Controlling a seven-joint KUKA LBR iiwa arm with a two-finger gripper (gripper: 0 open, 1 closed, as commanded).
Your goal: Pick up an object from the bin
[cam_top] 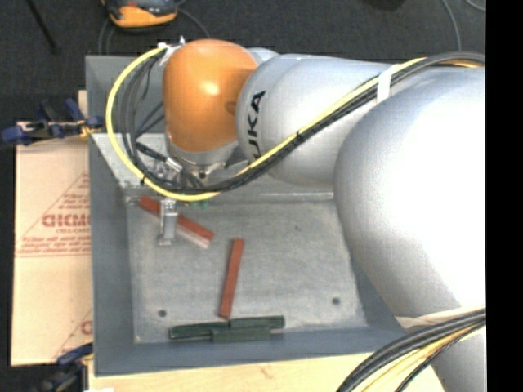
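Toward the upper left corner of the grey metal bin (110, 300), the end effector (167, 232) hung low over the bin's dull, speckled floor, a slim piece of bright bare metal reaching down from under the wrist. It stood across the middle of a flat orange-red strip (196, 233), a thin, straight-edged bar that lay slantwise with its left end higher in the view and its right end lower. The metal tip overlapped the strip, but whether the end effector was released or clenched could not be told, nor whether it gripped the strip at all. Above it sat the smooth, glossy orange cover (204, 92), rounded like a dome, and behind that the broad silver arm (327, 137) with its satin curved shells, coming in from the right. Yellow and black cables (122, 129) looped round the cover's left side and trailed back along the arm. Near the strip's right end, though apart from it, lay a longer brown-red stick (231, 278), narrow and flat and almost upright in the view. Along the near wall lay dark green bars (227, 329), flat and matte, bunched together, one alongside the others.
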